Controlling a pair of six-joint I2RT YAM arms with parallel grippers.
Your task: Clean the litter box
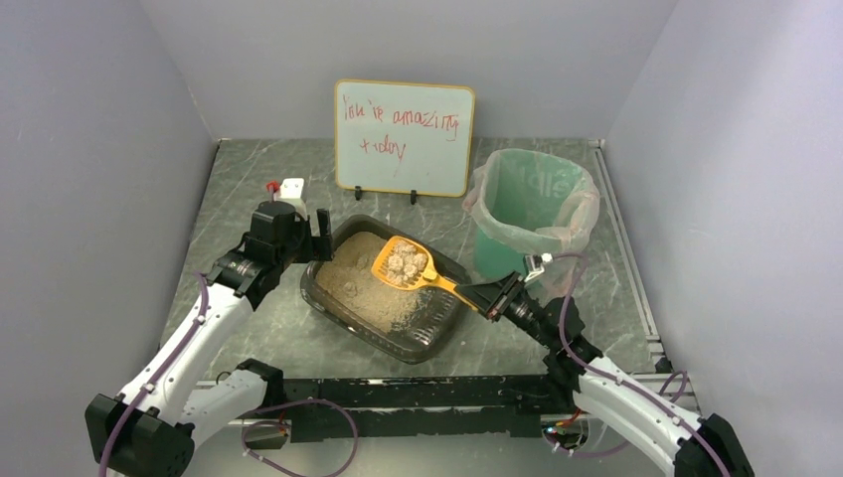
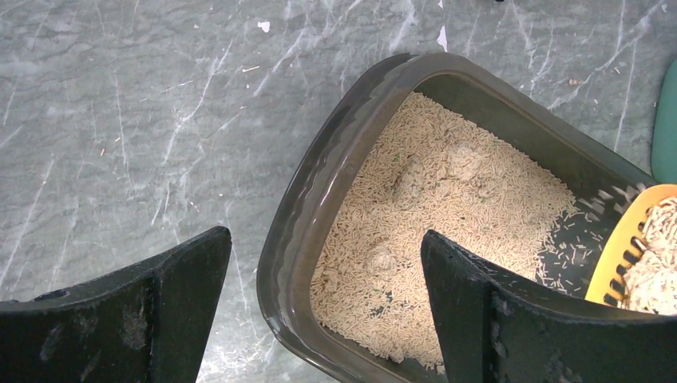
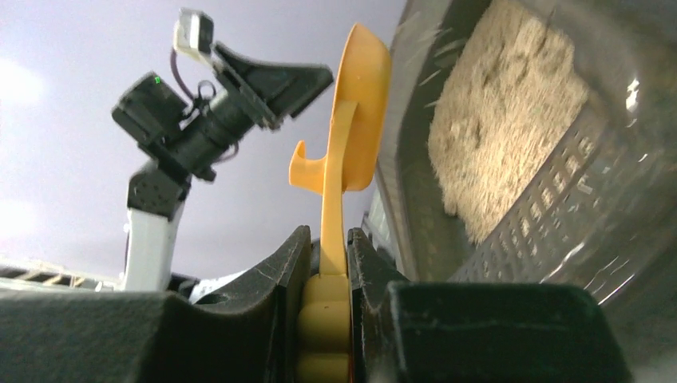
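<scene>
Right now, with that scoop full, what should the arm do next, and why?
Probably carry the orange scoop level to the green bin: the right pincer clamps its handle, clumps lie in it above the litter box, and the bin stands open nearby.

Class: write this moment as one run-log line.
left gripper open astride dark translucent plastic litter box rim; right gripper shut on orange slotted plastic scoop; clumps aboard

The left gripper [image 2: 326, 243] is spread wide, its black fingers [image 2: 184, 295] either side of the litter box's [image 2: 319, 183] dark rim, one over the marbled table [image 2: 120, 120], one over tan litter [image 2: 447, 207]. At right, an orange slotted scoop [image 2: 619, 247] holds pale clumps [image 2: 659, 255].
</scene>
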